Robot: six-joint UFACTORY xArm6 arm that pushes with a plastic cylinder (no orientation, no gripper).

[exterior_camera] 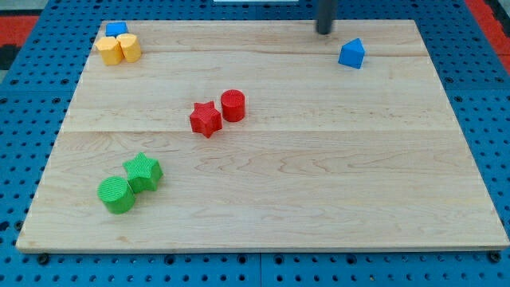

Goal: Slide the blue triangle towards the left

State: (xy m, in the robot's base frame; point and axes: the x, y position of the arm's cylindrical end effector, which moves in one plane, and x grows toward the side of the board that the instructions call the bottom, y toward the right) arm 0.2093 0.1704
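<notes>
Blocks (205, 119), eight (two per colour), my tip (324, 32) near blue triangle (351, 53), holding nothing

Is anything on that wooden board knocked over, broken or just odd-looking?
Nothing stands out. The board looks intact, and all the blocks sit flat. Most are in close groups; only the blue triangle sits alone, near the view's top right. My tip is just to its upper left, not touching it.

We read no text, label, brand, number or sign anywhere on the wooden board (263, 183), on the coloured blocks lying upon it, or on the blue pegboard (32, 96) around it.
</notes>
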